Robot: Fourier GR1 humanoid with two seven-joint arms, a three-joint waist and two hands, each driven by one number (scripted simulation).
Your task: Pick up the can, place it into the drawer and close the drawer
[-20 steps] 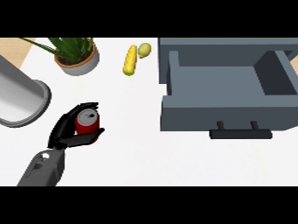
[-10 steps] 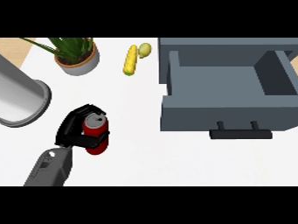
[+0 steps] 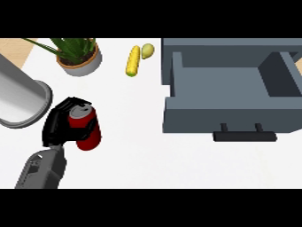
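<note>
Forearm in grey comes up from the lower left edge, and the left hand [image 3: 60,126] is wrapped round the red can [image 3: 84,128], fingers curled along its left side. The can stands roughly upright, its silver top tipped a little toward the far side, over the white worktop [image 3: 133,155]; whether its base touches the surface, I cannot tell. Just left of the hand lies a big grey cylinder [image 3: 13,95], its rim close to the knuckles, so room is tight on that side. To the right the worktop runs bare all the way to the drawer [image 3: 235,108], which stands pulled open, dark handle [image 3: 245,135] facing near, inside empty. Farther back sit a potted plant [image 3: 78,55], a yellow cob of corn [image 3: 133,62] and a small pale fruit [image 3: 147,50] just beside the drawer's far left corner. The right hand is barely in sight, just a dark tip at the right edge. Against a second ago, hand and can have shifted left and slightly farther back, toward the cylinder, and the can now shows more of its red side.
</note>
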